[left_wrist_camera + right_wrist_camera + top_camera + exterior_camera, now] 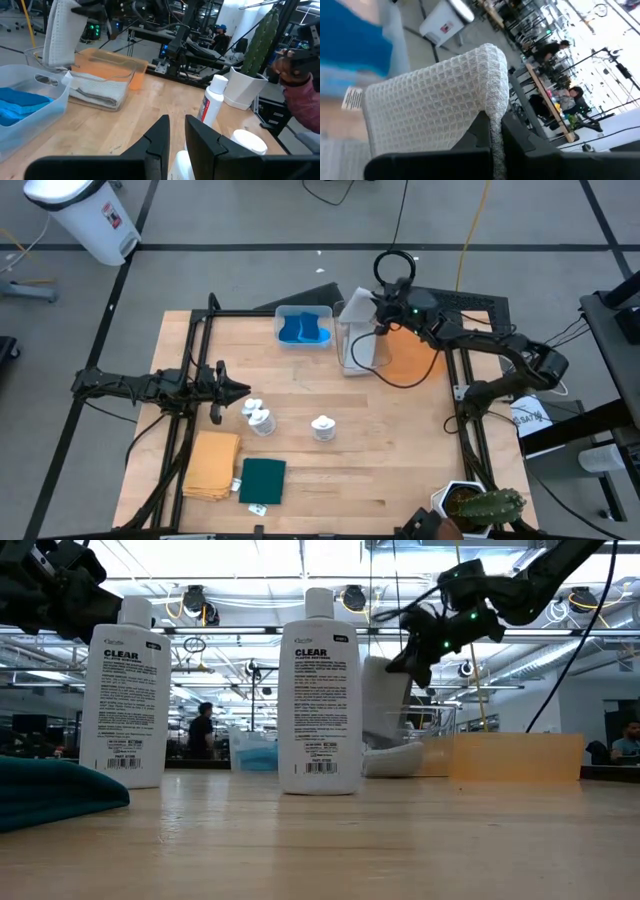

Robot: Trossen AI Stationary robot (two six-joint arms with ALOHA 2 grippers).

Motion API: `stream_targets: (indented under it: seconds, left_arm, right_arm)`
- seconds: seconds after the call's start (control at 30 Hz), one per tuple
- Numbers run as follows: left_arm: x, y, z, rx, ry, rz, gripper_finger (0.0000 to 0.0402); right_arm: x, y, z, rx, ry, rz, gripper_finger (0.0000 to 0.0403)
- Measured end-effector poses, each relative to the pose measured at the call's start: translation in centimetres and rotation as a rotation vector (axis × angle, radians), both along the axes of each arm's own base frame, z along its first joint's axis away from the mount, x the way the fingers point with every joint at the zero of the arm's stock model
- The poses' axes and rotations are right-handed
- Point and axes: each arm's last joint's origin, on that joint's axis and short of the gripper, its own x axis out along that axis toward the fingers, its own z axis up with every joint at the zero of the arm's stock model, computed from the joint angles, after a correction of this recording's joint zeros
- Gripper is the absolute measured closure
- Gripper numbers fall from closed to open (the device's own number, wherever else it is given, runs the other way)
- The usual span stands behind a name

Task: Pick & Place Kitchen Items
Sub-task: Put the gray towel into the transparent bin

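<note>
The right gripper (372, 308) hangs over the clear bin (352, 362) at the table's (400, 450) far edge, its fingers clamped on the top edge of a grey cloth (356, 308), which hangs down from them toward the bin. In the right wrist view the waffle weave (435, 105) drapes over and between the two dark fingers, so the pinch sits on a fold near one corner and the rest falls free below. The step in hand looks like placing this cloth in the bin, where a second grey cloth (97, 89) already lies folded on the floor. To do it well, bring the hanging end down inside the bin walls first, keep the cloth clear of the rim so it does not catch or tip the bin, lay it flat on the folded one, and only then let go; releasing from high up risks it slumping over the wall toward the orange tray (412, 355) beside it. The blue pieces (303, 330) sit in the neighbouring bin. The left gripper (238, 388) waits near the left edge, its fingers nearly together and holding nothing, with white bottles (258, 416) just beyond its tips and the mustard cloth (211, 464) and green cloth (263, 478) along the near edge.
</note>
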Motion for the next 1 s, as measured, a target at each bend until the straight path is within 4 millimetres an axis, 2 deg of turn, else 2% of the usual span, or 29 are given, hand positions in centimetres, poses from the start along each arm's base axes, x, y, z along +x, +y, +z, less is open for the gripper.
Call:
stream_targets:
  seconds: [0.27, 0.6, 1.0]
  left_arm:
    - [0.0, 0.0, 0.0, 0.000, 0.000, 0.000, 0.0339]
    - [0.0, 0.0, 0.0, 0.000, 0.000, 0.000, 0.0339]
    - [0.0, 0.0, 0.0, 0.000, 0.000, 0.000, 0.0339]
  right_arm:
    - [0.7, -0.7, -2.8, 0.053, 0.131, 0.000, 0.0402]
    - [1.8, 1.5, -2.1, 0.075, 0.107, 0.073, 0.0402]
    - [1.7, 4.8, -2.3, 0.301, 0.148, 0.119, 0.0402]
